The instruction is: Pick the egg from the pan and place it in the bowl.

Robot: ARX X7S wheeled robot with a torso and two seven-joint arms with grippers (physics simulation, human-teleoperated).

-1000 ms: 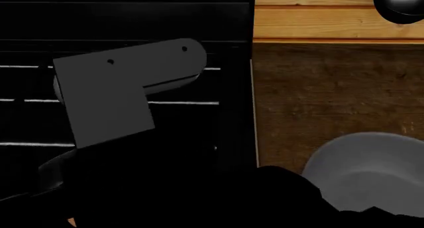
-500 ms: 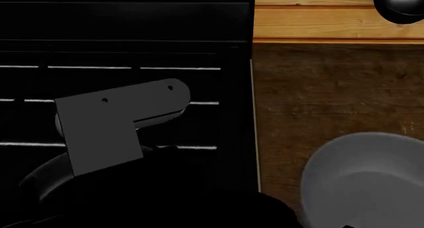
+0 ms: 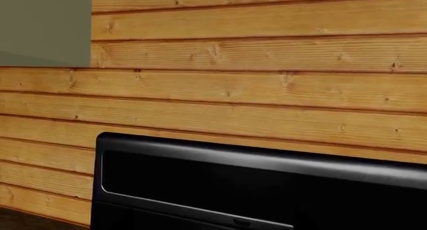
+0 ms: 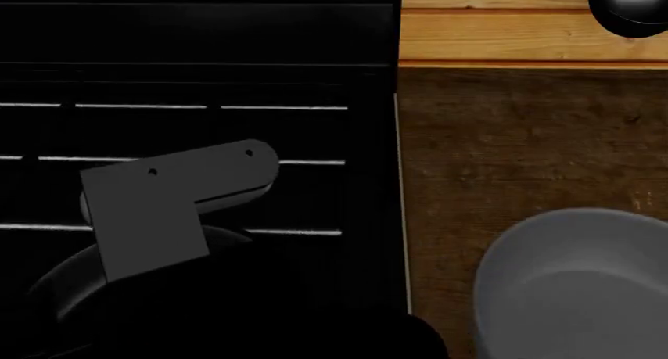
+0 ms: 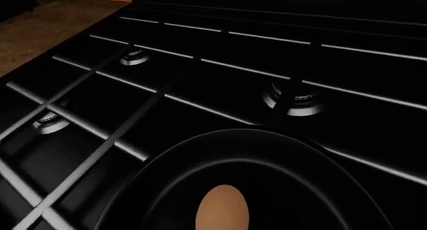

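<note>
Head view is very dark on the stove side. A grey arm link [image 4: 167, 206] covers the middle left of the stove [image 4: 209, 85]; it cannot be told which arm it belongs to. No fingertips show in any view, so whether either gripper is open or closed cannot be told.

The pan [image 4: 62, 285] is only a faint dark curved rim at 7 to 8 o'clock in the head view, mostly hidden under the arm and the black mass at the bottom edge. The handle is not visible. The egg is hidden in the head view.

Right wrist view: egg [image 5: 222, 210] lies inside the pan [image 5: 267, 155] on its floor, cut off by the frame edge, tan-orange. The camera looks down on it from above. Three burners sit beyond the pan among the grate bars [image 5: 167, 97].

Bowl [image 4: 574, 285], blue-grey, sits on the brown counter [image 4: 522, 156] at 4 to 5 o'clock in the head view, cut off by the right and bottom edges, well apart from the pan across the stove edge. A dark shiny round object [image 4: 630, 7] is at 1 o'clock, cut off.

Left wrist view shows a wood plank wall [image 3: 267, 89] and the stove's black back panel [image 3: 260, 190].
</note>
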